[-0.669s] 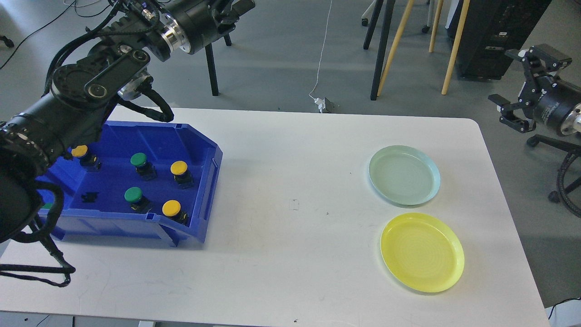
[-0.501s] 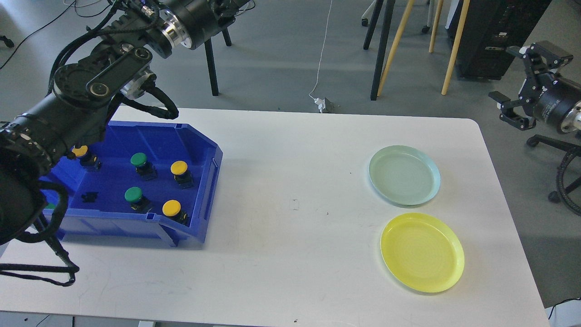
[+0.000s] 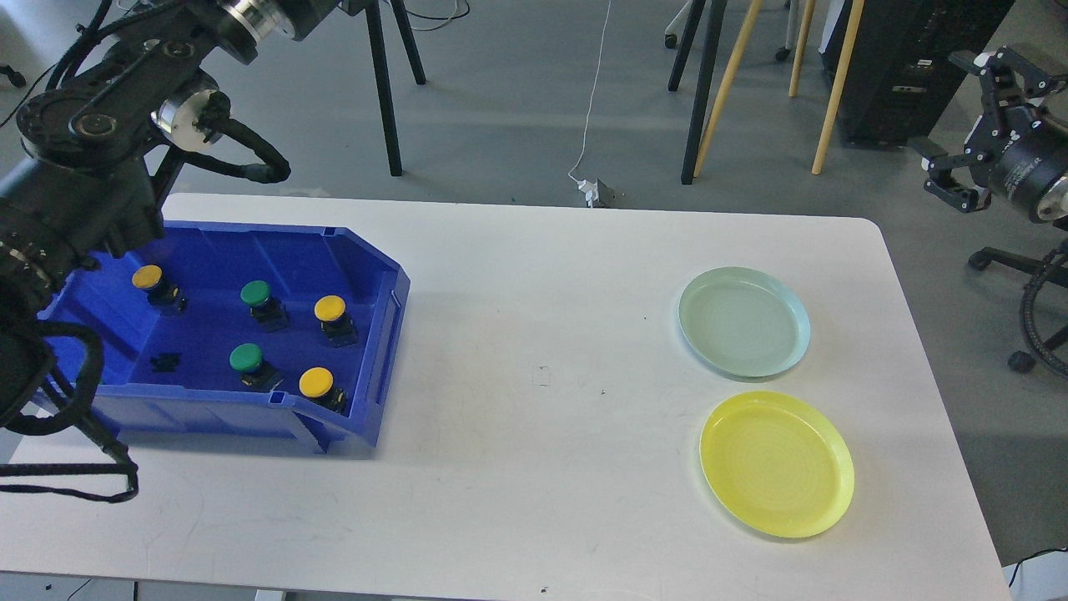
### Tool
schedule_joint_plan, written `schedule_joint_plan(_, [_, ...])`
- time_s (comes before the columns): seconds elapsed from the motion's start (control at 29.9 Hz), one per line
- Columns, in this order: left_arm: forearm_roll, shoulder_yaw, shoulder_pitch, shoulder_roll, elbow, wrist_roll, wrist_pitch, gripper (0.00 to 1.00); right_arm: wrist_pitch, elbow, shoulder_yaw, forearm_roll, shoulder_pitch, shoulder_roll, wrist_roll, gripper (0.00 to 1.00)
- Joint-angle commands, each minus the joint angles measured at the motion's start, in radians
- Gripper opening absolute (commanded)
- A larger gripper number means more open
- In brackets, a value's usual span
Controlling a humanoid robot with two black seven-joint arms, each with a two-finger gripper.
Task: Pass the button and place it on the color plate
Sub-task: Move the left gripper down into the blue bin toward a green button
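Several push buttons lie in a blue bin (image 3: 380,367) at the left of the white table: yellow-capped ones (image 3: 148,276), (image 3: 329,308), (image 3: 316,381) and green-capped ones (image 3: 255,292), (image 3: 245,357). A pale green plate (image 3: 744,321) and a yellow plate (image 3: 777,463) sit empty at the right. My left arm (image 3: 92,125) rises over the bin's back left corner and runs out of the top edge, so its gripper is out of view. My right gripper (image 3: 972,125) hangs open and empty off the table's right side, beyond the far right corner.
A small black part (image 3: 164,361) lies on the bin floor. Behind the table are black stand legs (image 3: 384,92), wooden legs (image 3: 726,83), a white cable (image 3: 594,100) and a black cabinet (image 3: 909,67). A chair base (image 3: 1035,317) stands at right.
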Motion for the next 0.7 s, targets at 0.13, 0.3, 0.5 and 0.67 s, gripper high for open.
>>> schedule_joint_plan(0.13, [-0.078, -0.008, 0.016, 0.022, -0.024, 0.000, -0.070, 1.00, -0.033, 0.012, -0.013, -0.004, -0.003, 0.008, 0.082, 0.98])
schedule_joint_plan(0.3, [0.055, 0.136, 0.043, 0.120, -0.061, 0.000, -0.097, 0.98, 0.015, 0.010, -0.071, -0.048, -0.006, 0.009, 0.024, 0.99])
schedule_joint_plan(0.5, [0.463, 0.227, 0.042, 0.310, -0.211, 0.000, -0.097, 0.98, 0.015, -0.003, -0.090, -0.166, -0.009, 0.021, 0.024, 0.99])
schedule_joint_plan(0.67, [0.688, 0.235, 0.063, 0.474, -0.401, 0.000, -0.097, 0.98, 0.015, -0.026, -0.093, -0.172, -0.007, 0.049, 0.016, 0.99])
